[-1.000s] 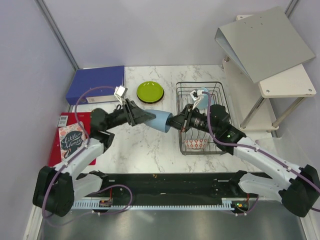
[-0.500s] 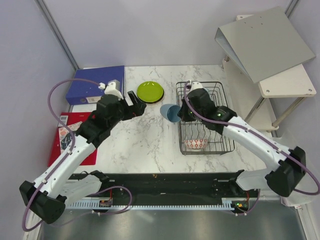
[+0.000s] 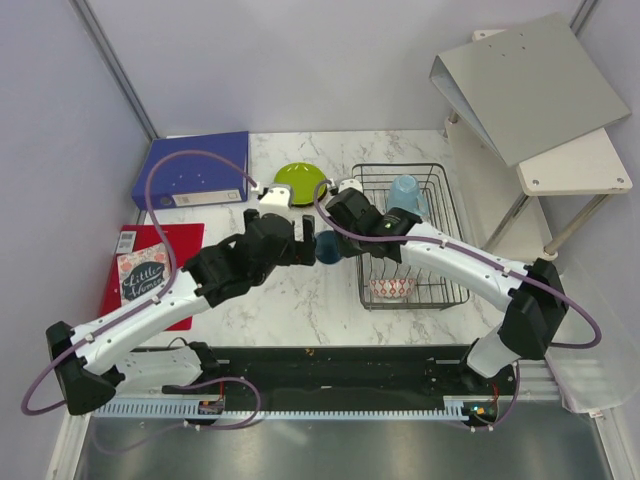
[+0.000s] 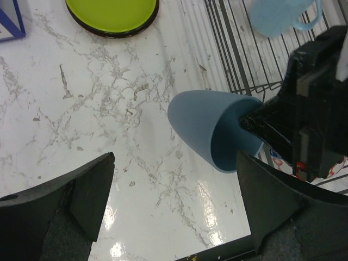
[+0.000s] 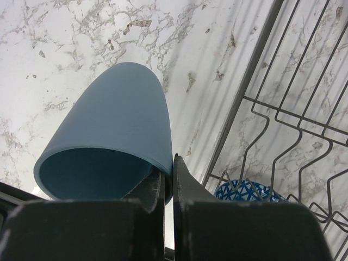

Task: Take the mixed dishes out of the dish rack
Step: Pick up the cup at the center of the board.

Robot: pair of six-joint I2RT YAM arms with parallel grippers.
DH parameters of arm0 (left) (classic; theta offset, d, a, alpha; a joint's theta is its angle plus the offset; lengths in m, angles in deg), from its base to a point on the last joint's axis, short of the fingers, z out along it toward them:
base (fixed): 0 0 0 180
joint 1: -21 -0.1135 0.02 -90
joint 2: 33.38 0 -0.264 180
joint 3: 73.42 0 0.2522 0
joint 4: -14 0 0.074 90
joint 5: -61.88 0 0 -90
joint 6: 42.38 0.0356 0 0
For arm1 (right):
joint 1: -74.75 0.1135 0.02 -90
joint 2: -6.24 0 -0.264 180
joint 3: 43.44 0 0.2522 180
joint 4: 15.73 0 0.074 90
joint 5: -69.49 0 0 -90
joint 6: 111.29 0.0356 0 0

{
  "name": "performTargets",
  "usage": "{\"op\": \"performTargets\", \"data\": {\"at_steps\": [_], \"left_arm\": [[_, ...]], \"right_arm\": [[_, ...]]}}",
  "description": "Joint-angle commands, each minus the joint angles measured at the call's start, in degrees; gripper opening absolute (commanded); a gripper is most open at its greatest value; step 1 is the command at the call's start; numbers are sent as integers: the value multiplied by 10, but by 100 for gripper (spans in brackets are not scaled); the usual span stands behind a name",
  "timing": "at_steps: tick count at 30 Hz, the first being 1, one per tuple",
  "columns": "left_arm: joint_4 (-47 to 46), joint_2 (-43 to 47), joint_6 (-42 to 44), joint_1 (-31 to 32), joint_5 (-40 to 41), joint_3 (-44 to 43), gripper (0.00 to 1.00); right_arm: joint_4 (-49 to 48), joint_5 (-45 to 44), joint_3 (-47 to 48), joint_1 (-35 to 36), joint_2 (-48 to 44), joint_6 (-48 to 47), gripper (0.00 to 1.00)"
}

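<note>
The right pincer (image 5: 168,169) has a blue cup (image 5: 114,109) nipped by the rim, one finger inside and one outside, jaws all but closed on the thin wall. The cup lies on its side, mouth towards that arm, round bottom pointing left. It is out of the rack (image 3: 436,262), just beside the rack's left edge, and looks to hang clear of the desk (image 3: 290,300).

Facing it is the left pincer (image 4: 175,163), spread as wide as it goes and holding nothing. From its own camera the cup's bottom sits ahead of the fingers (image 4: 95,185), not yet between them.

To me this reads as a pass from right to left. Done well, the left arm would come forward until its fingers straddle the cup's middle. The cup narrows towards the bottom and looks smooth, so a bite near the end could squeeze it out like a pip. The fingers should land on opposite sides, square to the wall. The right should let go only once the left has closed, and then draw straight back along the cup's axis so the inner finger doesn't hook the rim.

There is room to set it down near the green plate (image 3: 300,182). Another cup (image 3: 404,190) and a red-and-white bowl (image 3: 390,288) wait in the rack.
</note>
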Motion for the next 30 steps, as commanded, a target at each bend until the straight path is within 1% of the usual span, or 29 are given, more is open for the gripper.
{"op": "performTargets", "data": {"at_steps": [1,3,9,14,21,24,25,26,28,29,30], "left_arm": [[10,-28,4,41,52,-23,98],[10,-37,-3,58,70,-19,98],[10,-56,-10,62,63,-11,95],[10,-76,-10,62,73,1,88],[-6,-111,-10,63,71,10,81],[-10,-120,-16,63,80,12,74],[-10,-119,-26,63,86,13,70],[-11,-118,-29,63,91,17,57],[-11,-112,-31,63,97,20,37],[-10,-111,-31,62,102,20,15],[-10,-109,-30,62,105,20,2]], "right_arm": [[8,-21,42,7,17,-8,0],[8,-21,43,7,16,-7,0],[9,-20,43,10,3,-6,0],[9,-18,43,17,-10,0,0],[10,-17,51,39,-12,6,0],[10,-21,53,53,-16,6,0],[11,-31,51,57,-17,8,0],[10,-36,50,56,-20,8,0],[12,-41,44,57,-24,7,0],[12,-42,43,57,-24,7,0],[11,-42,40,57,-26,7,0]]}}
